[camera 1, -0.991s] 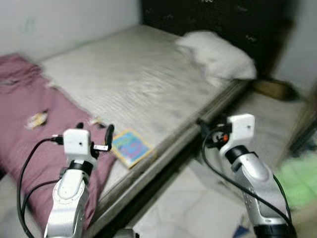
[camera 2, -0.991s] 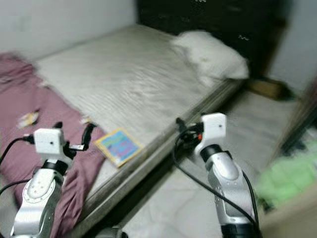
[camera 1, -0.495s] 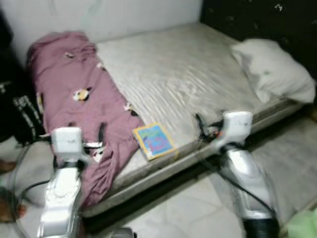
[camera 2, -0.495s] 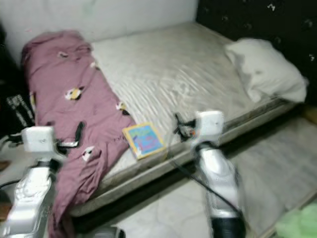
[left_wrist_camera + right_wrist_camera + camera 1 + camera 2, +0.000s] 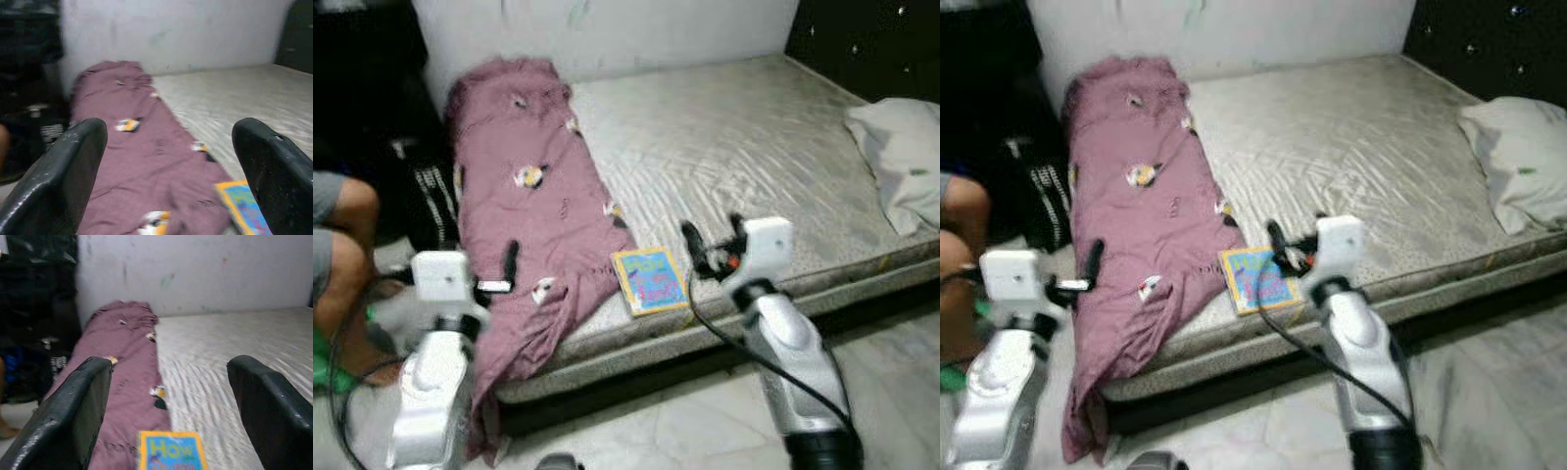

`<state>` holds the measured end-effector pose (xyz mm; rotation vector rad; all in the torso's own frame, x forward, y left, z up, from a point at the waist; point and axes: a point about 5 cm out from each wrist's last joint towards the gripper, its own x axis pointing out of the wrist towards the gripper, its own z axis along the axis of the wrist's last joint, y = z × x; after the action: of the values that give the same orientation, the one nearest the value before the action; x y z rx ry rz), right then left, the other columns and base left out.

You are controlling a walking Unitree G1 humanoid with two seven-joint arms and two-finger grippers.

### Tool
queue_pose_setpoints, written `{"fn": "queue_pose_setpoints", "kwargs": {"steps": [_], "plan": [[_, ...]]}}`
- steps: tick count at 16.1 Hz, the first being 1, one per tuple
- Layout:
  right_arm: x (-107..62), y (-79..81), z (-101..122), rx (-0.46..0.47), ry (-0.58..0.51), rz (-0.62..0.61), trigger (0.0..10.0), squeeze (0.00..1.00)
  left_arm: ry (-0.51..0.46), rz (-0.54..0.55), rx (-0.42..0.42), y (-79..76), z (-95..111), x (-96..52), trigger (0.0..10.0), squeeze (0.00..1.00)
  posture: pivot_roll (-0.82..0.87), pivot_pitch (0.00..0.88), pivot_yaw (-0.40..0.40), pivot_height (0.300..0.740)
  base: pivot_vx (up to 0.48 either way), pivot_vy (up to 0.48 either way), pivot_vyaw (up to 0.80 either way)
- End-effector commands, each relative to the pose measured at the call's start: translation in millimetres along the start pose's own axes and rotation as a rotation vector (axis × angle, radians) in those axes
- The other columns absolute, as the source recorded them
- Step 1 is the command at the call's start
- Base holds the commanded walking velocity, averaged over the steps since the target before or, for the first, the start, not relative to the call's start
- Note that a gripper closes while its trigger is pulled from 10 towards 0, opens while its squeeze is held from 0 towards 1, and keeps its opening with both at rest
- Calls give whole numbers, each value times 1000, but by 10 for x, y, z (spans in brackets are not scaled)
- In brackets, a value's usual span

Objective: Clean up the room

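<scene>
view swung left, blanket (image 5: 533, 215) now centered | both tools spread, empty | book (image 5: 652, 279) just beside right tool (image 5: 710, 247) | probably first pickup

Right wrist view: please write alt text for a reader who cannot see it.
The right gripper, its two black fingers spread wide and empty, faces a bed. A mauve blanket with small cartoon patches lies along the mattress, and a blue and yellow book lies at its near end.
</scene>
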<state>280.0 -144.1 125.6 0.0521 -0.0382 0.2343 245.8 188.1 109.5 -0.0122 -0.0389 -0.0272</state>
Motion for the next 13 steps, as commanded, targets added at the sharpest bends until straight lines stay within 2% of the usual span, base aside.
{"fn": "queue_pose_setpoints", "kwargs": {"steps": [1, 6, 10, 13], "plan": [[1, -24, 9, 8, -7, -10, 10000, 0, -24, -24, 4, -18, 54, 22, 10000, 0, 24, 0, 0, 740, 0, 0, 0], [7, -14, 11, -8, -12, 4, 10000, 0, -31, -51, -1, -35, 67, 22, 10000, 0, 23, 0, -1, 740, 216, 0, 0], [10, -11, 14, -10, -14, 7, 10000, 0, -32, -56, -3, -45, 68, 27, 10000, 0, 21, 0, -1, 740, 277, 0, 686], [12, -14, 15, -10, -16, 6, 10000, 0, -30, -56, -4, -46, 65, 30, 10000, 0, 21, 0, -1, 740, 277, 0, 317]]}}
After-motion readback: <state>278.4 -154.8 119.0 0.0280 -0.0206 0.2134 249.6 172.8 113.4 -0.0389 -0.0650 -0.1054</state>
